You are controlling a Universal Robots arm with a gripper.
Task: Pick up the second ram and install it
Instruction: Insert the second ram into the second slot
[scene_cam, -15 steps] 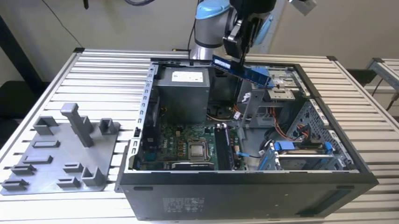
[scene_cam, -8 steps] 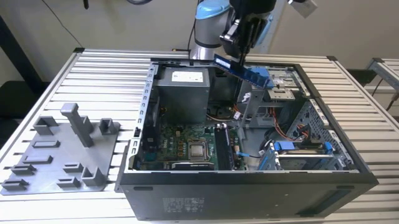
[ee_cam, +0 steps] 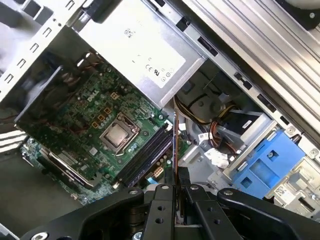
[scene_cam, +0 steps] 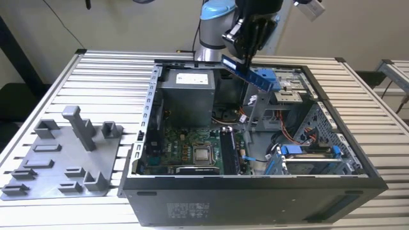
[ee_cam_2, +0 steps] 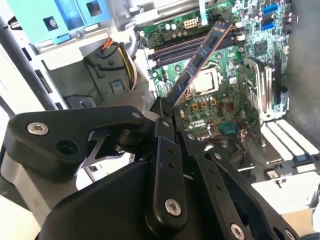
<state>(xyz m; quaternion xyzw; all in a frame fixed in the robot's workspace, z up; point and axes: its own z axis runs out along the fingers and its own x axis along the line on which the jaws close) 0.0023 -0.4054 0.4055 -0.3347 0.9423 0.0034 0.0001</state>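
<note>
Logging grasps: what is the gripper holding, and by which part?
The gripper holds the second ram near one end, pinched across its flat faces.

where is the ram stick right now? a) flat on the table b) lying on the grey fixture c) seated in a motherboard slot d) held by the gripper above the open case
D: the second ram is clamped in the fingers of the gripper, tilted in the air over the motherboard.

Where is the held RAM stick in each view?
Exterior view: second ram tilted under the gripper, above the open case.
Second wrist view: second ram slanting from the gripper past the CPU socket.
First wrist view: second ram edge-on, rising from the gripper.
Shared landmark: CPU socket.
</note>
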